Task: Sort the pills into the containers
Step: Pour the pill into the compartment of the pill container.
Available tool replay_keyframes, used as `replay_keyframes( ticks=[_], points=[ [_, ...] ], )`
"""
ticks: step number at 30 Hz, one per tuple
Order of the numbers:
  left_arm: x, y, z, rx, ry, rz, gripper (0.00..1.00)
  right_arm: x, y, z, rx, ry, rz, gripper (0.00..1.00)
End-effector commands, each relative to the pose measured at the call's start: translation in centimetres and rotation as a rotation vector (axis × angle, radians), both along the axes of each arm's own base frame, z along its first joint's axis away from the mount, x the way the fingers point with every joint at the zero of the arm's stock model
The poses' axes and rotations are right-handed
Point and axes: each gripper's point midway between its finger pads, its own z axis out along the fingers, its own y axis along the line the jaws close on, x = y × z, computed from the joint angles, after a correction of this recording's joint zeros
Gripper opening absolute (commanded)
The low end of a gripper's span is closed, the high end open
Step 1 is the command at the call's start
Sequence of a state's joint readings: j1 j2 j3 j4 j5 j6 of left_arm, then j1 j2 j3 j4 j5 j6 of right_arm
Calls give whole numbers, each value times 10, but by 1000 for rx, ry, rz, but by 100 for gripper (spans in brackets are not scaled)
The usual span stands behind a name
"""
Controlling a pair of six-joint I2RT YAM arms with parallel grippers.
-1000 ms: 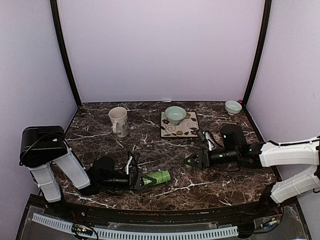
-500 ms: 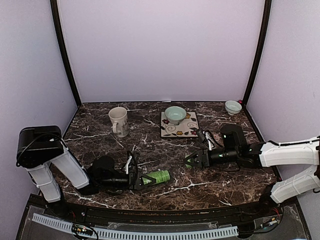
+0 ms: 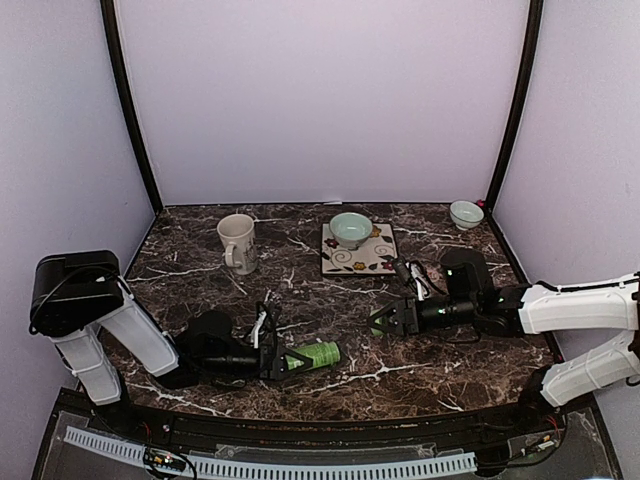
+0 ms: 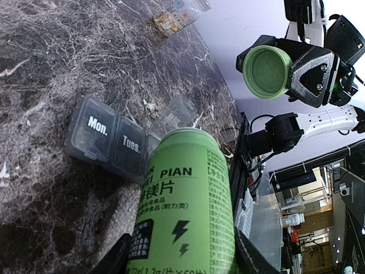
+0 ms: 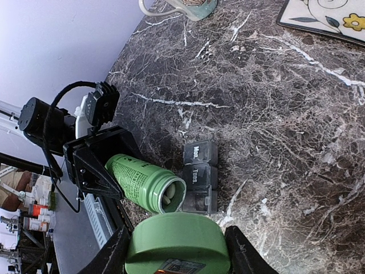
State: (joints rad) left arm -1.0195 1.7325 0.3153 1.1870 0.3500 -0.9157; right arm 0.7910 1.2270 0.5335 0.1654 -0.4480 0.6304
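My left gripper (image 3: 283, 361) (image 4: 182, 251) is shut on a green pill bottle (image 3: 315, 354) (image 4: 185, 194), held lying almost flat just above the table. Its open mouth meets the third compartment of the containers (image 5: 199, 174) (image 4: 108, 140), a dark grey strip marked "Mon." and "Tues." The third lid stands open; the other two are shut. Pale pills (image 5: 169, 196) show inside the bottle mouth. My right gripper (image 3: 385, 321) (image 5: 178, 251) hovers to the right of the strip, shut on the bottle's green cap (image 5: 177, 237) (image 4: 267, 71).
A cream mug (image 3: 238, 243) stands at the back left. A pale green bowl (image 3: 350, 229) sits on a floral tile (image 3: 362, 255) at the back middle. A small bowl (image 3: 466, 213) is in the back right corner.
The left arm's upper part has shifted slightly to the left. Both grippers, the bottle and the cap stay where they were.
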Motion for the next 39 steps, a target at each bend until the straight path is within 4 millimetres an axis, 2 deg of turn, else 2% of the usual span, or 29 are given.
replay_keyframes(
  ticks=[1,39],
  points=[
    [4,-7,20,-38,-53,-8,0,4,3,10,33,-31,-4,38],
    [9,-11,17,34,-76,-12,0,6,6,4,3,-37,23,38]
  ],
)
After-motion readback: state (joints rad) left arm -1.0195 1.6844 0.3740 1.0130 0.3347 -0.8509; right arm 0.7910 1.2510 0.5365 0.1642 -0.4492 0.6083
